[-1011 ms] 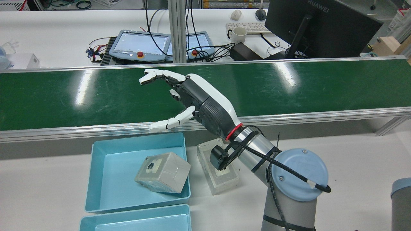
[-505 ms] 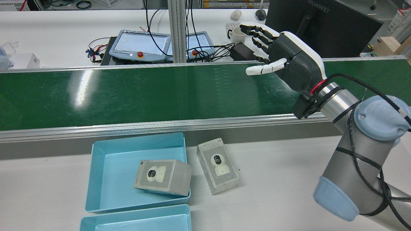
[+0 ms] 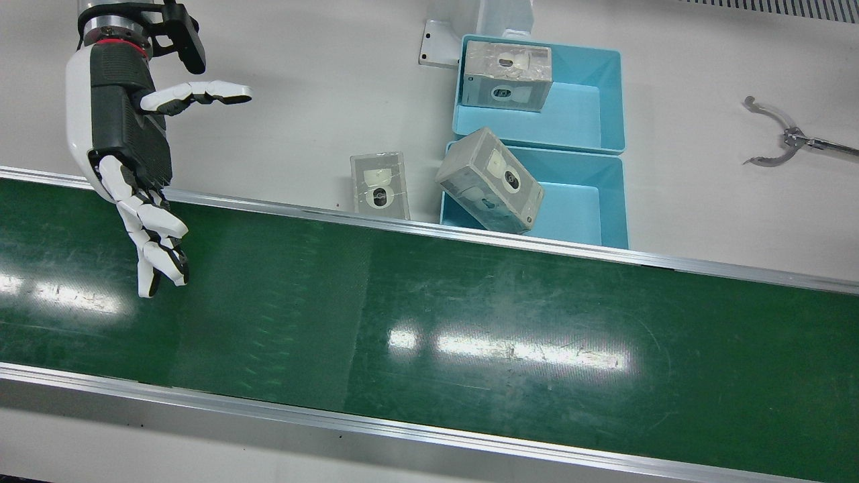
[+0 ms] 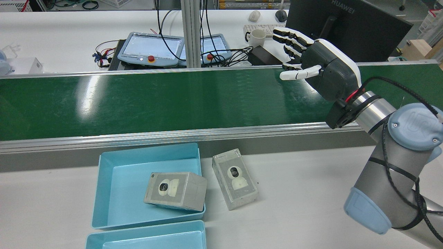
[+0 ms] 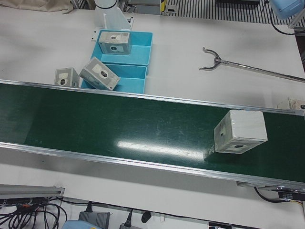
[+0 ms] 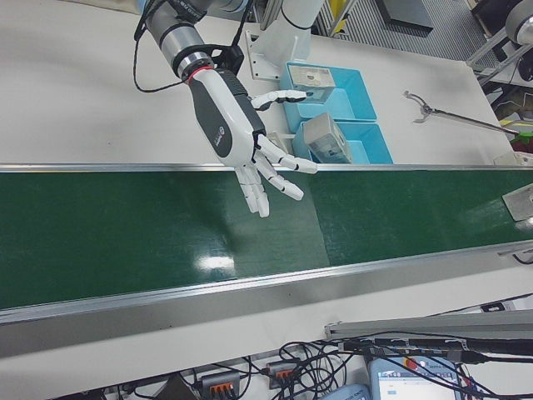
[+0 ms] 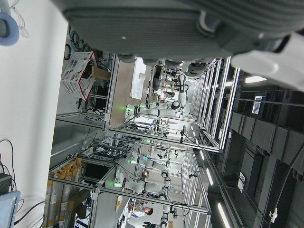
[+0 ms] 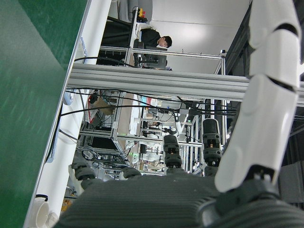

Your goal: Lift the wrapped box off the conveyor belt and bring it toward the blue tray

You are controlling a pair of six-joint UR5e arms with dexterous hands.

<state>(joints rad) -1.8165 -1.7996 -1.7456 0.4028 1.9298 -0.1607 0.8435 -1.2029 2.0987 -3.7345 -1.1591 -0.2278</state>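
One wrapped box (image 5: 239, 132) lies on the green conveyor belt (image 5: 119, 124) at its far end on my left arm's side; its corner shows in the right-front view (image 6: 520, 202). My right hand (image 4: 322, 71) is open and empty above the belt's other end, far from that box; it also shows in the front view (image 3: 127, 141) and the right-front view (image 6: 237, 125). Two blue trays (image 4: 114, 162) stand beside the belt. One wrapped box (image 4: 175, 191) leans on a tray's rim, a second (image 3: 509, 75) lies in the other tray, a third (image 4: 235, 178) lies on the table. Only the palm, fingertips and thumb of my left hand (image 7: 190, 28) show.
A metal grabber tool (image 3: 772, 137) lies on the white table past the trays. Beyond the belt in the rear view stand teach pendants (image 4: 152, 48), a mug (image 4: 256, 37) and a monitor (image 4: 346, 27). The belt has raised aluminium rails (image 3: 470, 235).
My right hand swung from the belt's near edge by the trays across to the right, staying open. The box in the tray tipped to rest against the rim.
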